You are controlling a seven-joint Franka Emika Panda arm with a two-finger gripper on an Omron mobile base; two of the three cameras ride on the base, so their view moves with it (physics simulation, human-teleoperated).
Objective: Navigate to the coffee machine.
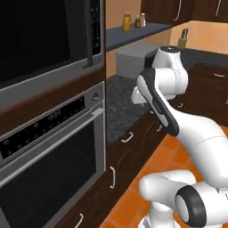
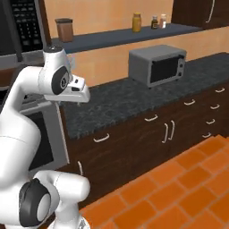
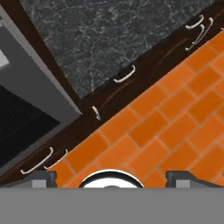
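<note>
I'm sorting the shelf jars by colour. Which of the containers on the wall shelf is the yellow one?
The yellow jar stands mid-shelf, just left of two small shakers. The brown canister sits apart at the shelf's far left end.

I'm in a home kitchen: built-in oven (image 1: 49,164) w/ dark stone counter (image 2: 134,100) beside it, microwave (image 2: 157,65) on counter.

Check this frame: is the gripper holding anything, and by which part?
Nothing is held. In the hand view the gripper is open, its fingertips wide apart with orange floor and part of my own base between them.
</note>
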